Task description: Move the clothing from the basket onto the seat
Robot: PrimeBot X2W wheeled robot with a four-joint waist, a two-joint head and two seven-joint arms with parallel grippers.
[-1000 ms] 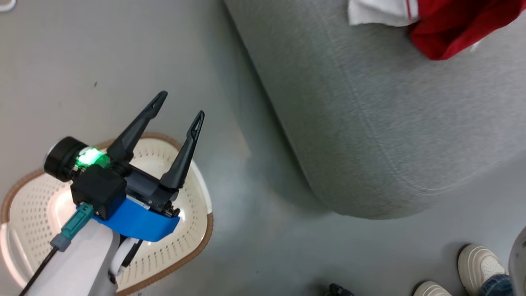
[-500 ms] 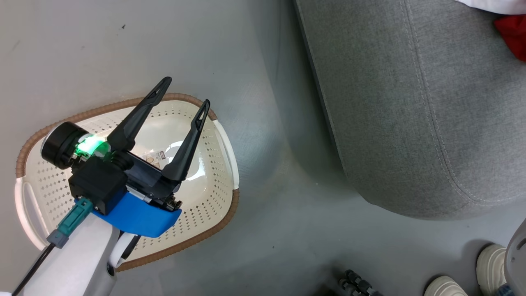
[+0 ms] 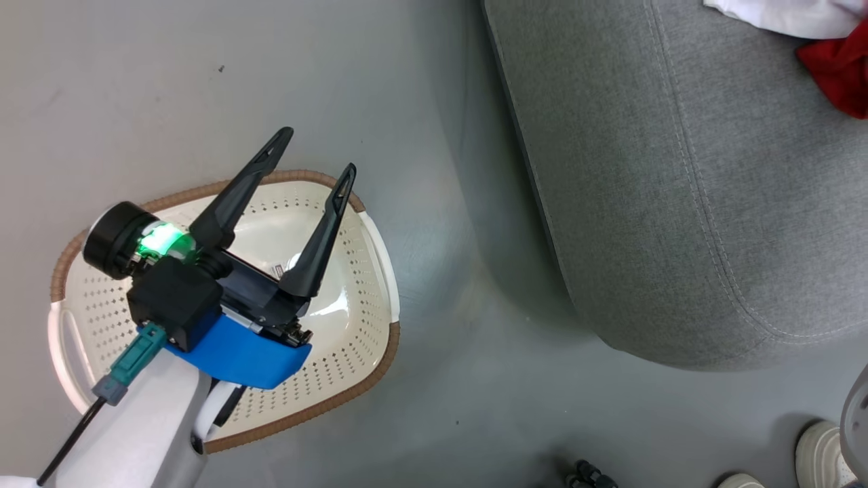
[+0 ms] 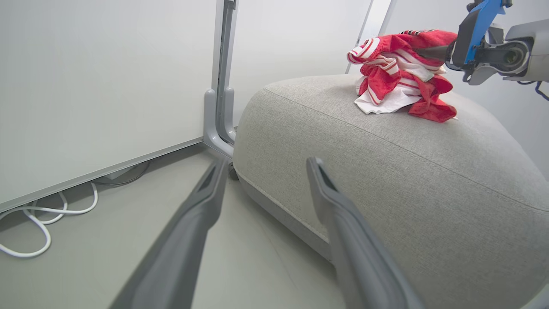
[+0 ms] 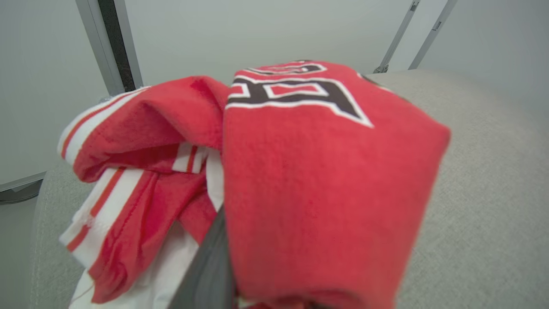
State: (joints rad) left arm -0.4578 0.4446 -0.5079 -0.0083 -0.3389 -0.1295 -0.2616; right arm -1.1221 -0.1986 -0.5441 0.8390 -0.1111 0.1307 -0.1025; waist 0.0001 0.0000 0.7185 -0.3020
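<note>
The clothing (image 4: 399,73) lies as a bright red and white heap on top of the light-grey seat (image 4: 407,171). My right gripper (image 4: 424,52) reaches into that heap from the right. In the right wrist view a red fold with black-and-white lettering (image 5: 309,171) drapes over my fingers (image 5: 210,266) and hides how the jaws stand. In the head view a corner of the clothing (image 3: 837,64) shows at the seat's (image 3: 678,203) far end. My left gripper (image 3: 317,150) hovers open over the cream basket (image 3: 359,339), with nothing between its fingers. The basket holds no clothing.
The basket stands on grey floor, left of the seat. A person's white shoe (image 3: 820,454) is at the lower right, beside a small dark object (image 3: 586,474). White cable (image 4: 38,223) loops along the wall panel, and a grey post (image 4: 221,86) stands behind the seat.
The head camera has turned, bringing more of the basket into view and pushing the clothing to the picture's corner. My left gripper stays open over the basket.
</note>
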